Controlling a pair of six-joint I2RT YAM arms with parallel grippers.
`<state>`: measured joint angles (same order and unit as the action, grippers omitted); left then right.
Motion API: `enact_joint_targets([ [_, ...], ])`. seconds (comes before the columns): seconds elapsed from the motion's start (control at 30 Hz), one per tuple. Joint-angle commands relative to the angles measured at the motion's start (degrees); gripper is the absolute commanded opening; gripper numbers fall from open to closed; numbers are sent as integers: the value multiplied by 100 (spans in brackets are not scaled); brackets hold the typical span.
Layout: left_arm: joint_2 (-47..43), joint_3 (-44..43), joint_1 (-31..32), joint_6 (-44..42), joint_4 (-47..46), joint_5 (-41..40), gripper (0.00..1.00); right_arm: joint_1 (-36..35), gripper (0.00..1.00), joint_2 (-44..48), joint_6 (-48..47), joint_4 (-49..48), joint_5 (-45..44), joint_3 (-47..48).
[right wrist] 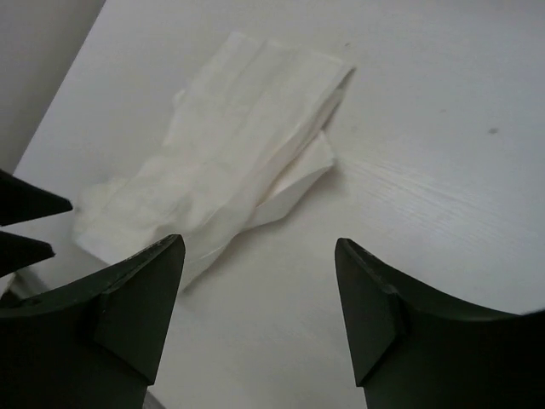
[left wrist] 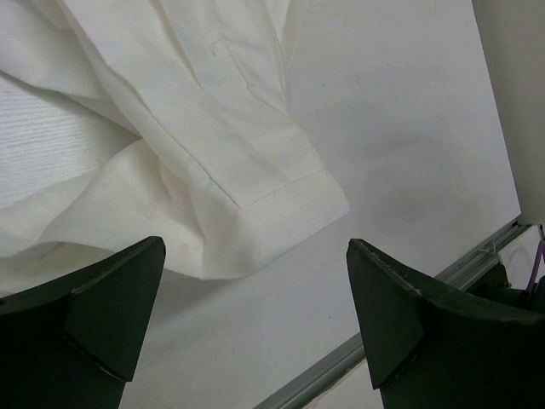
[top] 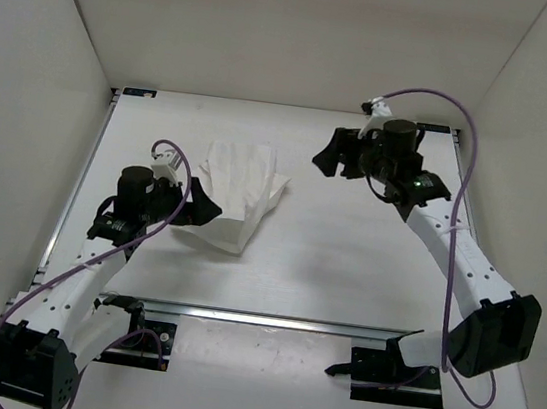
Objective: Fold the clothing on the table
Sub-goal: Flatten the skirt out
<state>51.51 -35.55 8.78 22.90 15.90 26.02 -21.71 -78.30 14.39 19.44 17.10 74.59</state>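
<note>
The white clothing lies folded into a narrow, wrinkled bundle on the left half of the table. My left gripper stands open just left of the bundle's near end, holding nothing; in its wrist view a hemmed corner of the clothing lies just beyond the left gripper. My right gripper hovers open to the right of the bundle, apart from it. Its wrist view shows the right gripper over bare table with the clothing ahead to the left.
Metal rails run along the table's near edge and left edge. White walls enclose the left, back and right sides. Both arm bases sit at the near edge, each trailing a purple cable.
</note>
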Motion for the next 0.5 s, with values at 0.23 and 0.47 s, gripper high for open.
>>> enact_joint_targets([
  [0.23, -448, -250, -25, -74, -51, -195, 99, -1422, 39, -932, 1838, -898, 434, -480],
  [0.47, -827, -13, -7, -5, -368, -264, 99, -1749, 33, -1424, 2208, -1223, 758, -559],
])
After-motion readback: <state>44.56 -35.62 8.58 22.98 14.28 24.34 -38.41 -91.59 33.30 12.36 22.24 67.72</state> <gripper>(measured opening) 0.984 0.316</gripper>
